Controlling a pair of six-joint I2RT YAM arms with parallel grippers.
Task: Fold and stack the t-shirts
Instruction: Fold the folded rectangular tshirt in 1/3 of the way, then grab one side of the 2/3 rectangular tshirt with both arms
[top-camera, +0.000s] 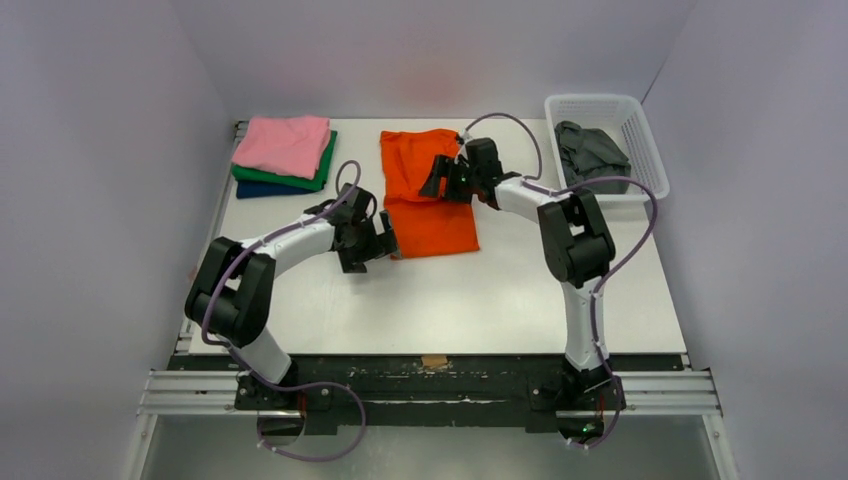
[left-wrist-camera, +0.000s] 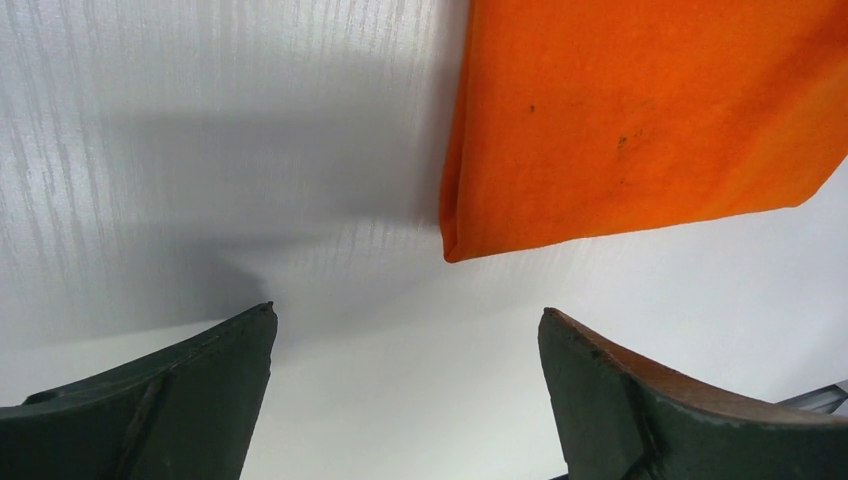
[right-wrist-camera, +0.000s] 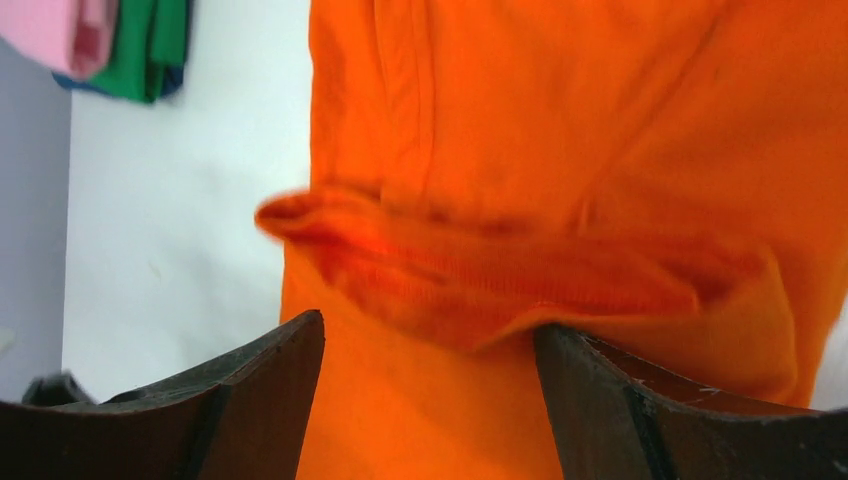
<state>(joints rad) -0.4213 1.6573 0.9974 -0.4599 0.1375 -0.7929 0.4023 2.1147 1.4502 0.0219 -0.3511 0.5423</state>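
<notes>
orange t-shirt (top-camera: 428, 195) part-folded; pink-topped stack (top-camera: 284, 150) done at ten o'clock, grey shirt (top-camera: 592, 152) waits in basket (top-camera: 594, 99) at two; left claw (left-wrist-camera: 405, 325), right claw (right-wrist-camera: 430, 330) gape empty.

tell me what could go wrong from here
The orange shirt has a bunched fold right ahead of the open right gripper; pulling away could snag and undo it. The open left gripper hangs over the table beside the shirt's corner, so closing there may miss the cloth.
</notes>
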